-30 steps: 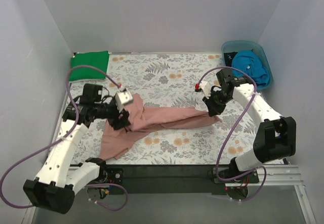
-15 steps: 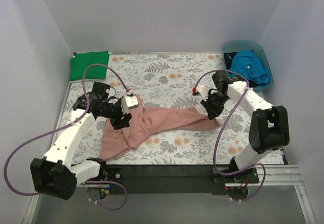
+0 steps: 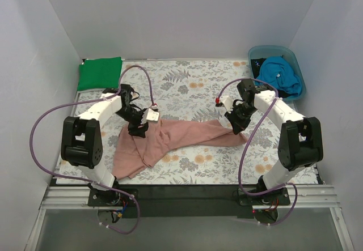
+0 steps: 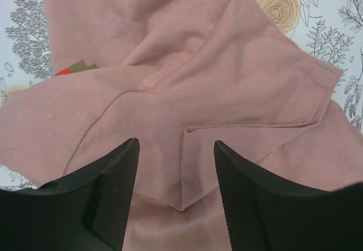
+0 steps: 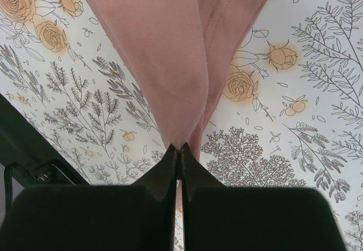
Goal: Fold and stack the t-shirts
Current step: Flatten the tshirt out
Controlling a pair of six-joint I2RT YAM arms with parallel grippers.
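1. The pink t-shirt (image 3: 170,140) lies crumpled across the middle of the floral table covering (image 3: 187,86), stretched from the lower left toward the right arm
2. The left gripper (image 3: 138,128) hovers over the left part of the pink t-shirt; in the left wrist view its jaws stand apart with bare cloth showing between them, and nothing is clamped
3. In the left wrist view a folded hem edge of the pink t-shirt (image 4: 227,92) runs between the two fingers (image 4: 108,188), and a small red and olive printed graphic (image 4: 74,68) shows at the left
4. The right gripper (image 3: 237,127) sits at the right end of the pink t-shirt; in the right wrist view its jaws are pressed together on a gathered edge of the cloth (image 5: 181,81), which fans out from the fingertips (image 5: 170,160)
5. The green t-shirt (image 3: 100,72) lies folded at the far left corner of the table, well apart from both grippers
6. The blue t-shirt (image 3: 281,75) lies bunched inside the teal plastic tub (image 3: 298,64) at the far right corner
7. The cables of both arms loop above the table covering; whether they touch it cannot be told
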